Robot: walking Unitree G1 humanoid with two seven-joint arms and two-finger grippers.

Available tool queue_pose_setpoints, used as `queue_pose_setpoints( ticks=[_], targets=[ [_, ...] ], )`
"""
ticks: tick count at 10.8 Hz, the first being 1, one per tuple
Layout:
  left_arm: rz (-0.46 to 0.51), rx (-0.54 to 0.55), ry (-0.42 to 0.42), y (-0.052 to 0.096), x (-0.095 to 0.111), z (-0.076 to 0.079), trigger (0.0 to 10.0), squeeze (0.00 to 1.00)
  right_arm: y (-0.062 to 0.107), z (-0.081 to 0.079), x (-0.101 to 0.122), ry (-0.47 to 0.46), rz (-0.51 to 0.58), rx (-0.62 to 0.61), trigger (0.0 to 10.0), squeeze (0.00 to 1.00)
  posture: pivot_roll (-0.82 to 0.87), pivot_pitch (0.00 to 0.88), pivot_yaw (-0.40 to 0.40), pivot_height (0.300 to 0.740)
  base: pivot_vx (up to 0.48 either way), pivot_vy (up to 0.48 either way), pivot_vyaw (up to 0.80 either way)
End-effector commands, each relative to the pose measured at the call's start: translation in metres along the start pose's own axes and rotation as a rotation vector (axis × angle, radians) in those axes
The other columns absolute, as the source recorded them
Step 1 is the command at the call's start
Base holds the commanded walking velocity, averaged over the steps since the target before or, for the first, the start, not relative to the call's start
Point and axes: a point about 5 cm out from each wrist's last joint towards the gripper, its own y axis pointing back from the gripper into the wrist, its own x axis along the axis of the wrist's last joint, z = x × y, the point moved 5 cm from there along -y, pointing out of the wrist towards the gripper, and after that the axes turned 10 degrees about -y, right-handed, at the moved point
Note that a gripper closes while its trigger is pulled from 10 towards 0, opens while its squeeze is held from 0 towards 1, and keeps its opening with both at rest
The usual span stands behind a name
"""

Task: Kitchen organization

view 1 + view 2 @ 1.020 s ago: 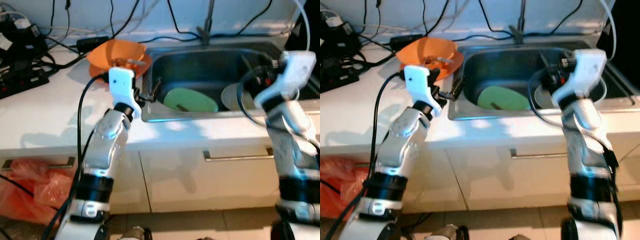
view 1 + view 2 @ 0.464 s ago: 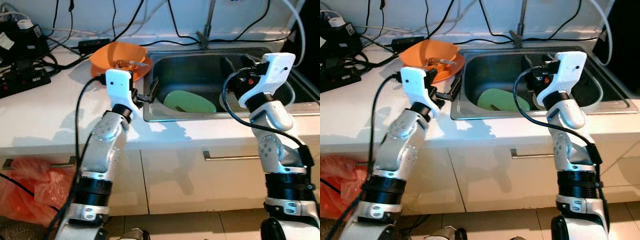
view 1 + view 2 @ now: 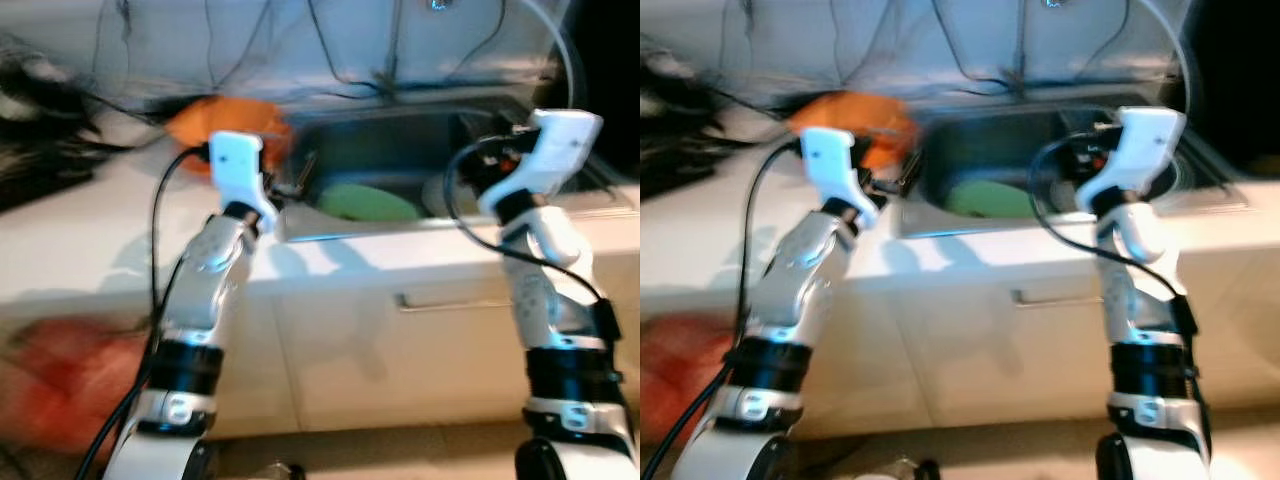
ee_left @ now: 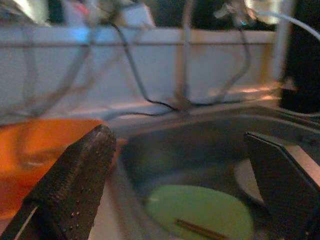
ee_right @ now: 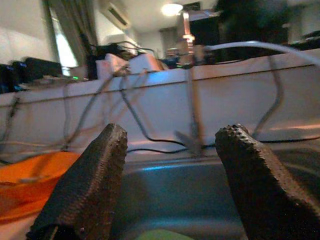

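An orange bowl [image 3: 225,125] stands on the white counter just left of the steel sink [image 3: 350,228]. In the sink lie a green plate [image 3: 365,203], with a thin stick on it, and a pale plate [image 3: 440,190] to its right. My left gripper [image 3: 297,183] hovers over the sink's left rim, open, with nothing between its fingers [image 4: 75,185]. Over the right side of the sink my right gripper [image 3: 490,152] is held up, also open and empty, its fingers [image 5: 85,185] pointing at the back wall. The eye views are blurred.
Black cables hang down the back wall around the faucet [image 3: 395,60]. Dark power strips and plugs [image 3: 40,170] crowd the counter's left end. A red plastic bag [image 3: 60,380] hangs from a cabinet handle at the lower left. Cabinet fronts with a handle [image 3: 450,298] are below the counter.
The whole picture has shifted and blurred, so the camera is moving. Both arms keep much the same raised pose and both grippers stay open.
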Motion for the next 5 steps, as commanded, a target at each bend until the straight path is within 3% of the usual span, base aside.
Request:
queue_pose_setpoints(
  ticks=[1,3,5],
  targets=[
    [0.002,-0.013,-0.009,-0.0033,0.0027,0.0006,10.0,0.0,0.0002,-0.0026,0.002,0.001,0.014,-0.003,10.0,0.0,0.01,0.0,0.118,0.74,0.368,-0.304,0.0],
    [0.004,-0.016,0.008,-0.0083,0.0041,0.0026,10.0,0.0,0.0005,-0.0029,0.0021,0.003,0.026,-0.015,10.0,0.0,0.0,0.0,0.129,0.74,0.129,-0.418,0.0],
    [0.019,-0.018,0.018,-0.0122,0.0075,0.0027,10.0,0.0,-0.0019,-0.0035,0.0013,0.004,0.029,-0.018,10.0,0.0,0.0,0.0,0.128,0.74,0.0,0.0,0.0]
  ],
)
